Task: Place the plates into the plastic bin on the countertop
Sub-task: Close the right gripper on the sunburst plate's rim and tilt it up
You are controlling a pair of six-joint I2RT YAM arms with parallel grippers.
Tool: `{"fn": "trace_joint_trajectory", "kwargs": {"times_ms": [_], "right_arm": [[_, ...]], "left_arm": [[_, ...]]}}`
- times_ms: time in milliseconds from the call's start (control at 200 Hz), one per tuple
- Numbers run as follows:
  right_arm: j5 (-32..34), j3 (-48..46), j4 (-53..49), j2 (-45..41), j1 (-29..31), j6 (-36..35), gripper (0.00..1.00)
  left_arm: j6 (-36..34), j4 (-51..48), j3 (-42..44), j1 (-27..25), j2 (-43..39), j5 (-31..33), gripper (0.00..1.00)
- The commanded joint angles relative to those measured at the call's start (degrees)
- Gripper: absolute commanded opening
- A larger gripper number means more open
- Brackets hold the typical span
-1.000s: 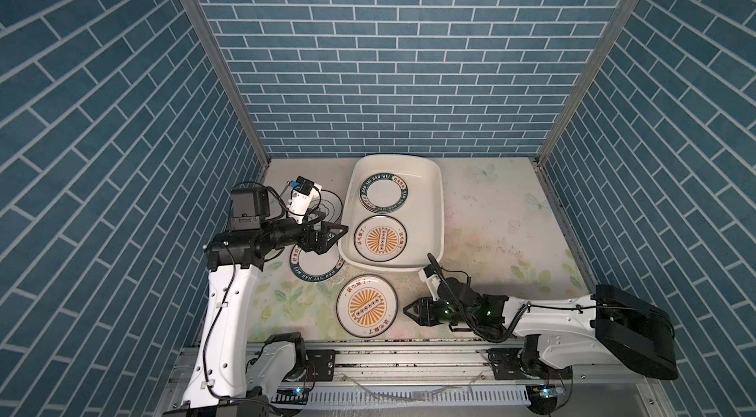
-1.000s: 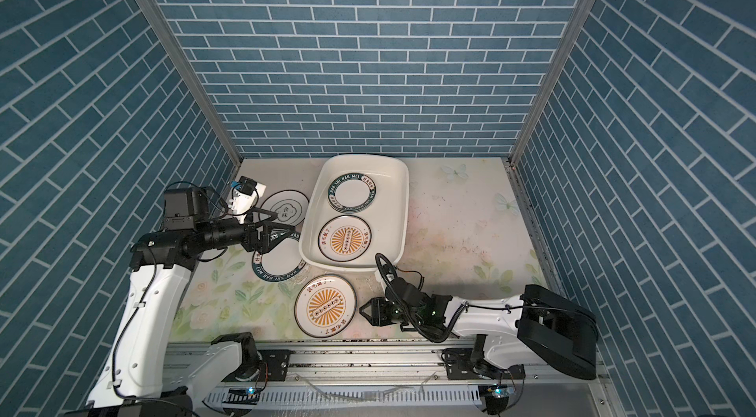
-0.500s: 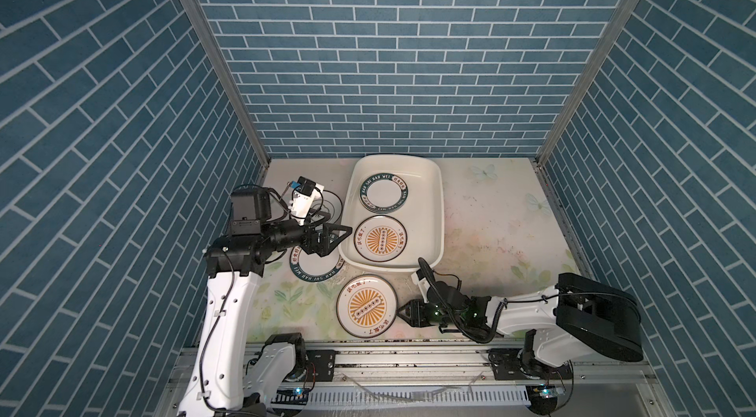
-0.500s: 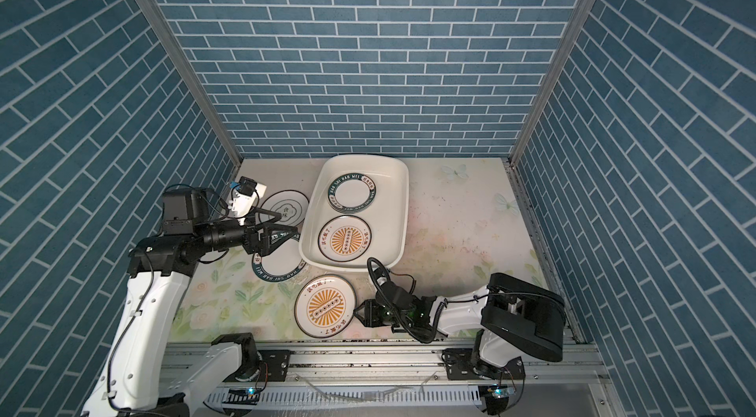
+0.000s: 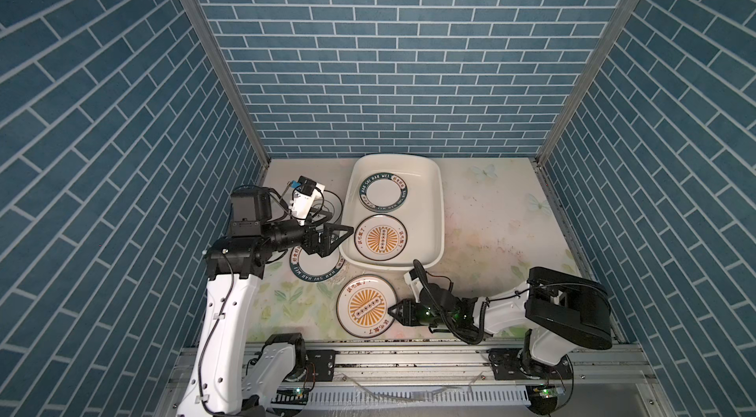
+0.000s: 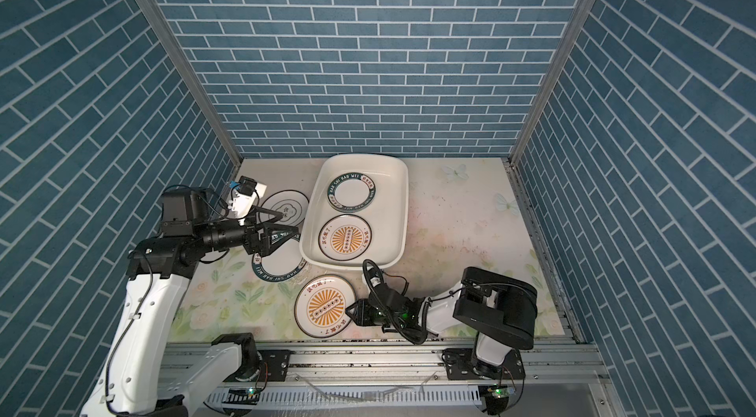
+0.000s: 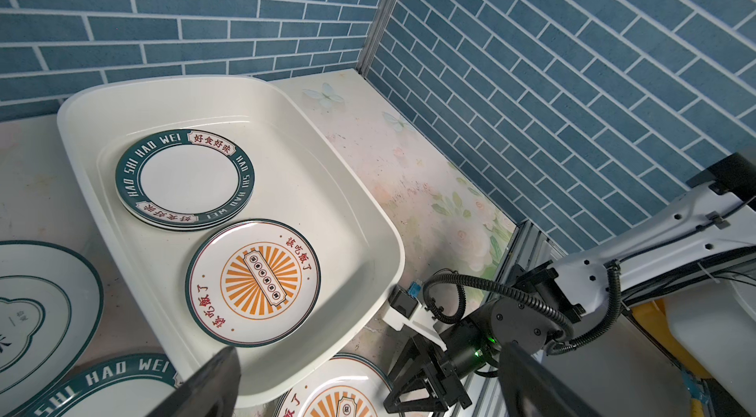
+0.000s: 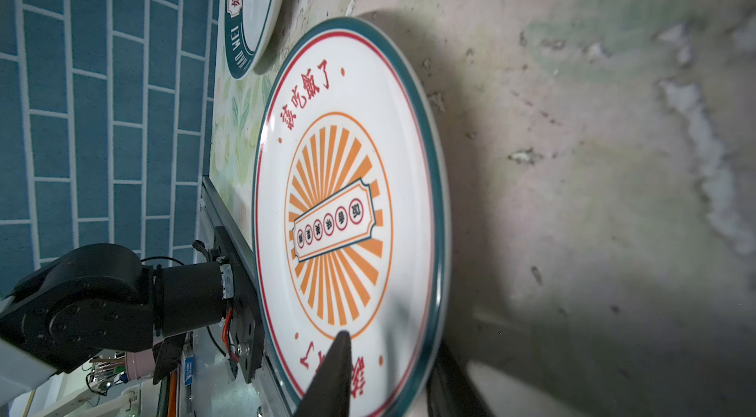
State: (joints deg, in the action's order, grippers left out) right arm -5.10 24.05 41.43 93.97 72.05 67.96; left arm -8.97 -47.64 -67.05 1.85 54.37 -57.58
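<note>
1 plastic bin [image 5: 438, 210], 2 orange sunburst plates [image 5: 380, 238] [image 5: 366, 306], 1 black-ringed plate [image 6: 286, 206], 1 loose green-rimmed plate [image 5: 317, 271], 1 green-rimmed stack [image 5: 383, 198]

Left hand [image 5: 338, 227] wide; right hand [image 5: 392, 309] seemingly half-closed.

Plates [image 5: 383, 195] lie in the bin [image 5: 427, 206], others left and before it.

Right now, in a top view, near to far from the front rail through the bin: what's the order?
front rail → loose sunburst plate → plastic bin near rim → binned sunburst plate → green-rimmed plate stack → brick wall
</note>
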Motion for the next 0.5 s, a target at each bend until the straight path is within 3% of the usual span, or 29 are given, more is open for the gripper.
{"fn": "trace_joint_trajectory", "kwargs": {"times_ms": [0, 490], "right_arm": [[3.7, 0.2, 0.3, 0.8, 0.5, 3.3, 0.30], [7.5, -2.7, 8.3, 3.9, 2.1, 6.8, 0.21]], "left_arm": [[0.6, 0.8, -0.8, -0.4, -0.8, -1.3, 0.99], [1.4, 1.0, 0.1, -0.4, -2.1, -2.0, 0.99]]}}
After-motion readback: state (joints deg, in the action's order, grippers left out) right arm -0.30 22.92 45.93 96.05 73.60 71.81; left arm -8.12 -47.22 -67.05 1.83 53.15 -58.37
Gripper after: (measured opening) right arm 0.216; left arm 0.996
